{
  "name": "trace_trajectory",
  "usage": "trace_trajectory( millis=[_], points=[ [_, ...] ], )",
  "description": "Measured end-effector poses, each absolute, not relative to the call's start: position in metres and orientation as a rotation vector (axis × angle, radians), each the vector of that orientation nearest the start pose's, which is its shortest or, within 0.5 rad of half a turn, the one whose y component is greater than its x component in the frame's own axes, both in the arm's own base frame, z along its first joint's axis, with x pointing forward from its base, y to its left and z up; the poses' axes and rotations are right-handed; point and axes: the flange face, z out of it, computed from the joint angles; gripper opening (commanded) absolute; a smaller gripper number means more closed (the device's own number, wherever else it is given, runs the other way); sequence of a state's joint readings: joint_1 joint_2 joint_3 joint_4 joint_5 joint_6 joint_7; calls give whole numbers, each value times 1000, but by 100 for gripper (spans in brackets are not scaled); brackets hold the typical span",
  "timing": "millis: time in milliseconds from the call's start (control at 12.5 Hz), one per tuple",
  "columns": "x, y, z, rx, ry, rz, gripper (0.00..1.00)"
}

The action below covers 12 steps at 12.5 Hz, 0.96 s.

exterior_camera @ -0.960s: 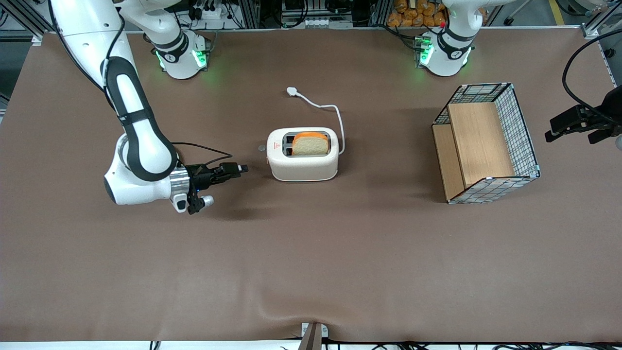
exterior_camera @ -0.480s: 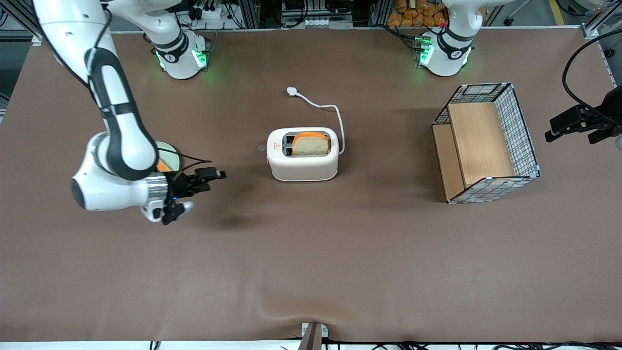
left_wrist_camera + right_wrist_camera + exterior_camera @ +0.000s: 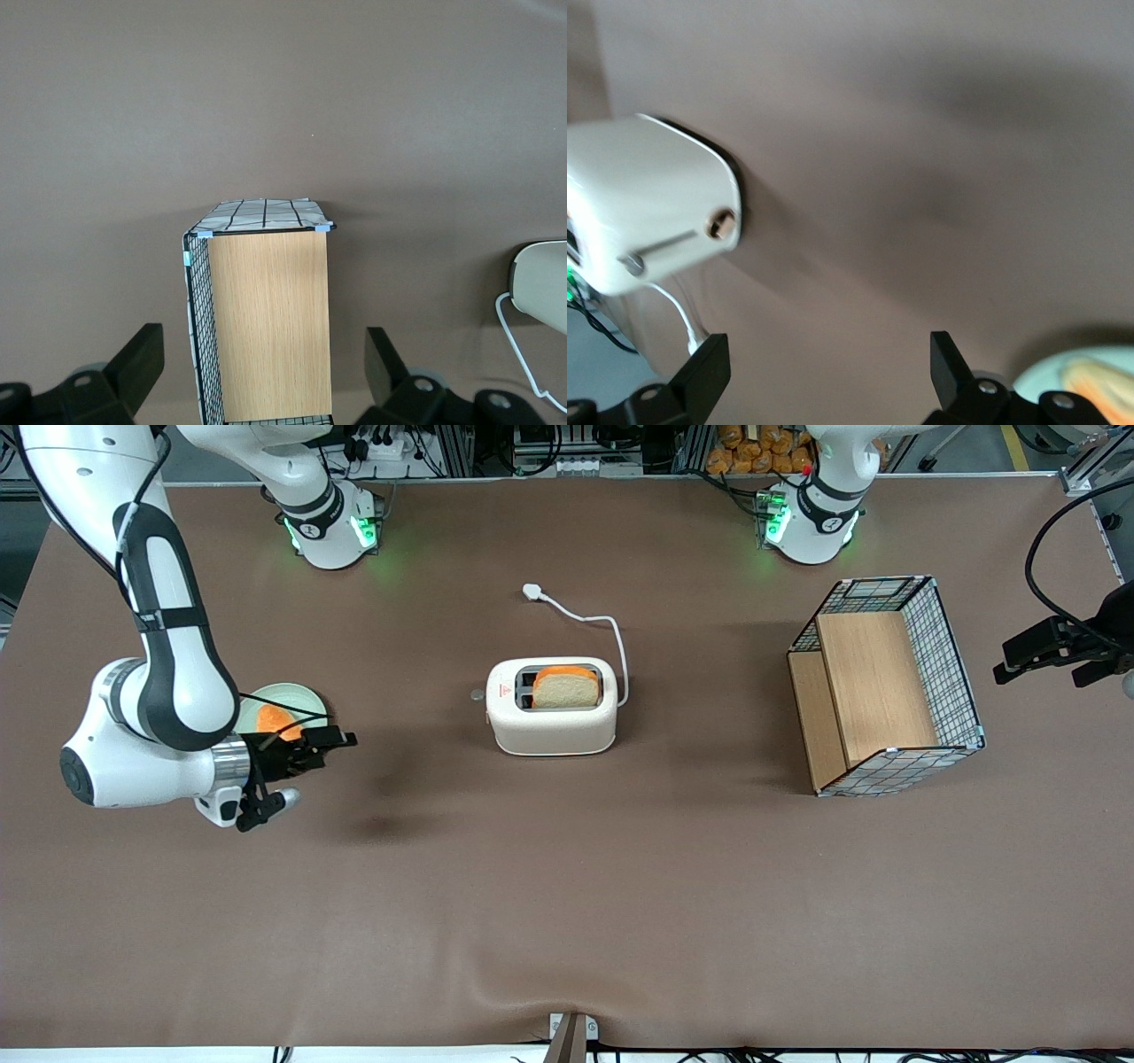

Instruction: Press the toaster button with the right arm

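While the open, empty hand [image 3: 341, 738] hovers well apart from the toaster [image 3: 551, 717], the button [image 3: 723, 224] waits unpressed; next, approach it.

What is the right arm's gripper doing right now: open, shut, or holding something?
Right gripper: open and empty, hovering above the table beside the plate, well short of the toaster.

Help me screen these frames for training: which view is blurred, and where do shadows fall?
Right wrist view: the toaster and toaster button are smeared by blur. Front view: sharp, with a soft shadow on the table near the open gripper beside the plate. Left wrist view: sharp, evenly lit basket.
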State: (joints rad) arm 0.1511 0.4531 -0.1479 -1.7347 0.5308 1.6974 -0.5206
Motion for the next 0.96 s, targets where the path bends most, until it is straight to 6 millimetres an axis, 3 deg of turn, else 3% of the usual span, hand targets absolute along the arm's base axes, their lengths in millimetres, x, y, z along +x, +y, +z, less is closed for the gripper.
trace_trajectory(
  millis=[160, 480, 800, 960],
  points=[
    [601, 56, 318, -2564, -354, 552, 100],
    [593, 40, 386, -2682, -143, 578, 100],
    [584, 43, 433, -2782, -5, 550, 100],
    [579, 32, 448, -2792, 23, 539, 100]
  ],
)
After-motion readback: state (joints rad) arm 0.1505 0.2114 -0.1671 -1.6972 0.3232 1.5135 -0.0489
